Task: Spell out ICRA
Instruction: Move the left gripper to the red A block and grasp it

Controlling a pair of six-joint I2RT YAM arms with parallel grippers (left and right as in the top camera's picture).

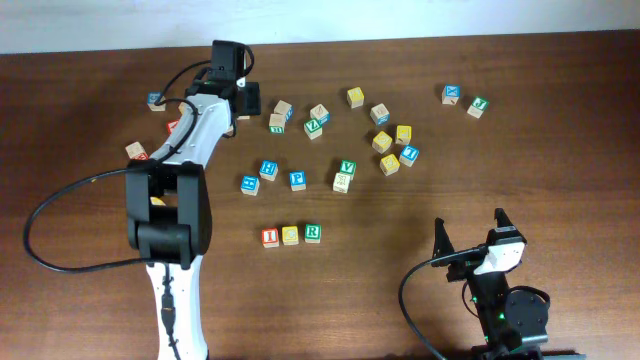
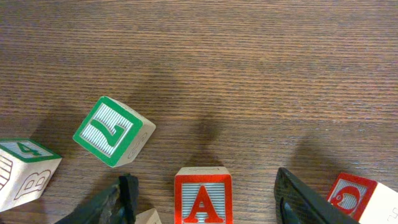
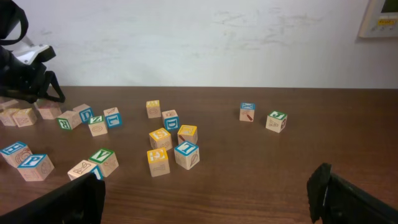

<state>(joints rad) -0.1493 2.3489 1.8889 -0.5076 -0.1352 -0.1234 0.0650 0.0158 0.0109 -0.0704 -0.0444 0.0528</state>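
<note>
I am working on the last letter of the word. On the table (image 1: 420,300), in the overhead view, the row is already lying: the I cube (image 1: 270,237), a middle cube (image 1: 290,236) whose letter I cannot read from above, and the R cube (image 1: 313,233), all three side by side. The place to the right of R is waiting.

My left fingers (image 2: 121,196) are standing open, one on each side of the A cube (image 2: 203,196), with a gap on both sides and not touching it. The A cube is lying at the far left part of the table, well apart from the row. A green-bordered cube (image 2: 114,130) is sitting near the left finger, and a red-bordered cube (image 2: 357,196) just beyond the right one.

My right fingers (image 3: 348,199) are also spread open and holding nothing, resting at the near side.

I am judging that the next move is asking me to close squarely on A without catching the neighbours, then lift it and carry it to the row, with the letter facing up.
</note>
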